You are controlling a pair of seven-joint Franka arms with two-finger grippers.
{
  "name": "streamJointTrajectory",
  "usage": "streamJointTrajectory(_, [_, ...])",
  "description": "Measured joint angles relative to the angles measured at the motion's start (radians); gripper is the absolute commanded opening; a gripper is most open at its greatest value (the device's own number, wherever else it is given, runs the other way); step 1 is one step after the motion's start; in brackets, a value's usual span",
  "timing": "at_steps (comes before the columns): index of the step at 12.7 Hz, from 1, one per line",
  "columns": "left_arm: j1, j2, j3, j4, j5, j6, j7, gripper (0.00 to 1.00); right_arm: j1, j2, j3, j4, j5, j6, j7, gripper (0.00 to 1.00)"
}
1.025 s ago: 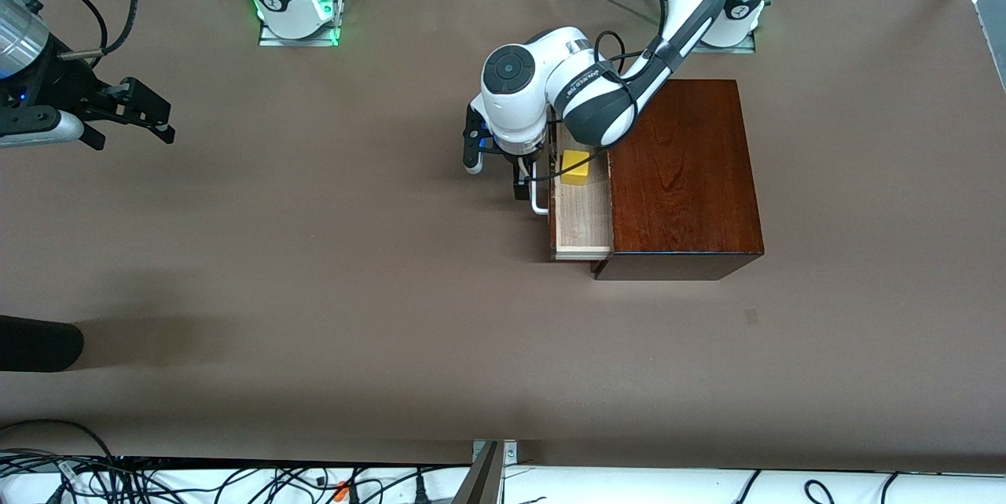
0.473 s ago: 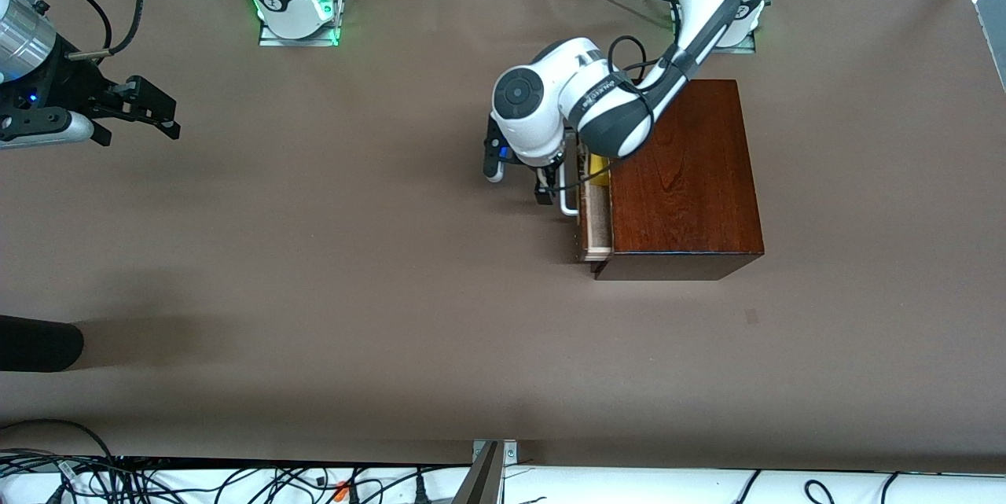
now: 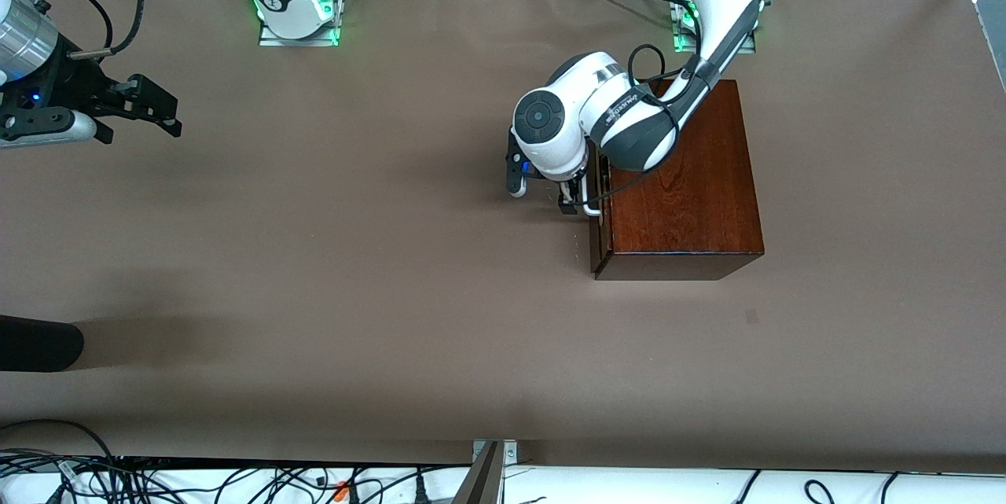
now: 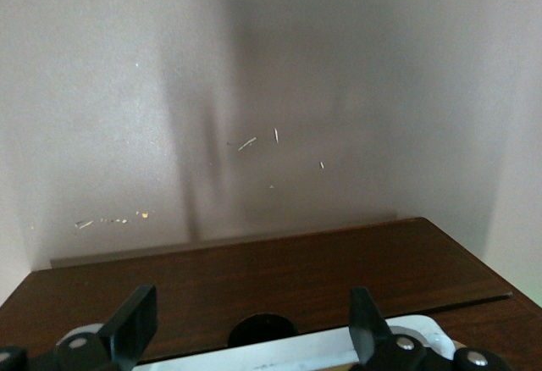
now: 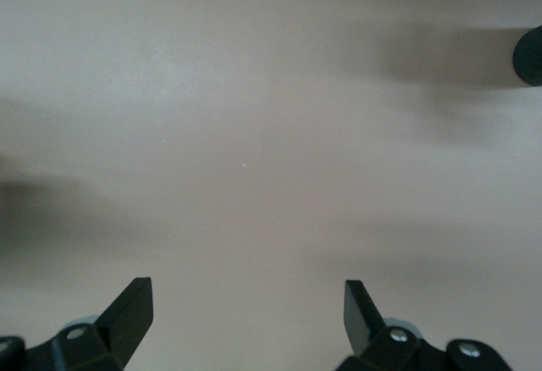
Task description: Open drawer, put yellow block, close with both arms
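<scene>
The drawer (image 3: 595,230) is being kept flush in the mahogany box (image 3: 682,182); the yellow block is hidden from view. The white handle (image 4: 339,347) is being straddled by the left end effector (image 3: 567,200), fingers spread apart. The right end effector (image 3: 149,107) is being held open over bare desk (image 3: 354,292), waiting.
</scene>
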Motion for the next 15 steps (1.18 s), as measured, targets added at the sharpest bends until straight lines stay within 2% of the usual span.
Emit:
streamJointTrajectory(5, [0.004,-0.001,0.002,0.027,-0.013,-0.005,-0.004,1.0,0.0,0.0,0.0,0.0,0.0,-0.012,0.0,1.0])
streamJointTrajectory(9, [0.011,-0.031,0.001,0.135,-0.202,-0.011,-0.133,1.0,0.0,0.0,0.0,0.0,0.0,-0.012,0.0,1.0])
streamJointTrajectory(12, [0.07,-0.111,0.004,0.158,-0.228,-0.127,-0.359,1.0,0.0,0.0,-0.001,0.0,0.001,-0.013,0.0,1.0])
streamJointTrajectory(15, [0.194,-0.201,0.012,0.194,-0.229,-0.271,-0.449,1.0,0.0,0.0,-0.001,0.0,0.001,-0.013,0.0,1.0])
